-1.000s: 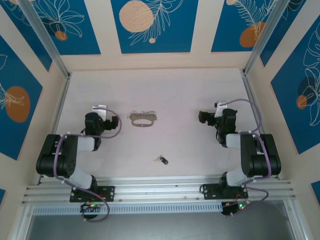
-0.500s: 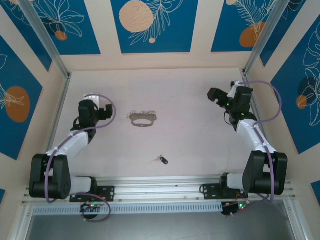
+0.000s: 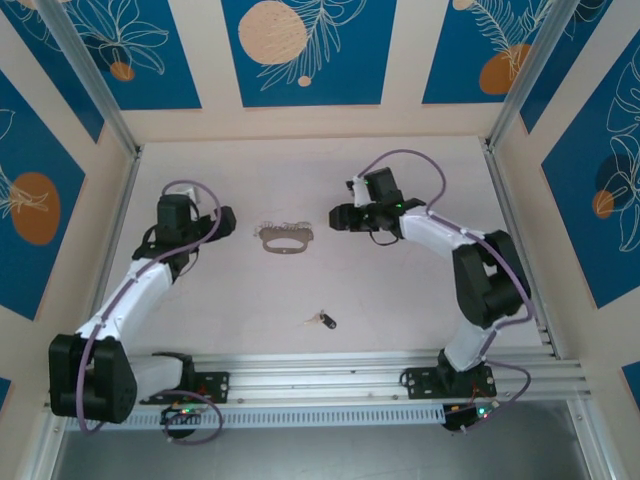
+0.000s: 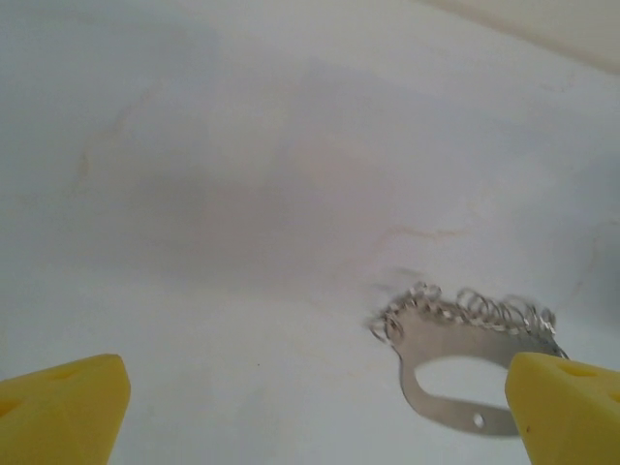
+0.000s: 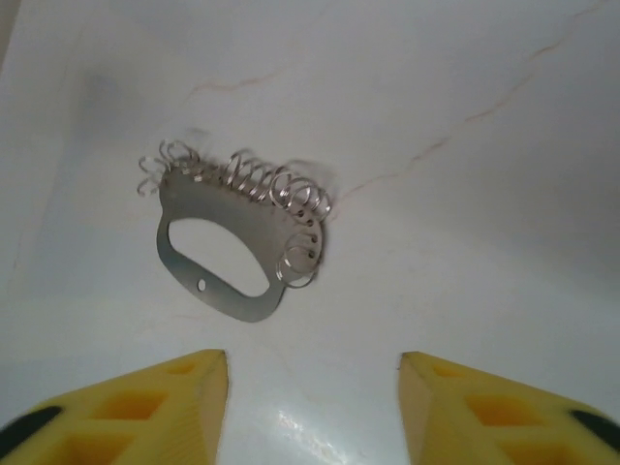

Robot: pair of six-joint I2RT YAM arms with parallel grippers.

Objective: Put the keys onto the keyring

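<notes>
The keyring [image 3: 288, 241] is a flat grey oval metal plate with a fringe of small silvery rings along its far side, lying on the white table. A tiny key [image 3: 326, 320] with a black head lies nearer the arms, apart from it. My left gripper [image 3: 229, 222] is just left of the keyring and open. In the left wrist view the keyring [image 4: 438, 336] lies ahead by the right fingertip [image 4: 567, 402] of the gripper [image 4: 315, 412]. My right gripper [image 3: 338, 218] is just right of the keyring. From the right wrist, the keyring [image 5: 257, 228] lies ahead of the gripper [image 5: 312, 407], which stands open and holds nothing.
Cream walls with blue leaf panels close the table on three sides. An aluminium rail [image 3: 320, 375] carrying both arm bases runs along the near edge. Bare tabletop [image 3: 400, 300] lies between the key and the right arm.
The left arm has risen and the right one has reached in towards the keyring. The right one swung left from the right wall, and its jaws have narrowed. Keyring and key have not moved.
</notes>
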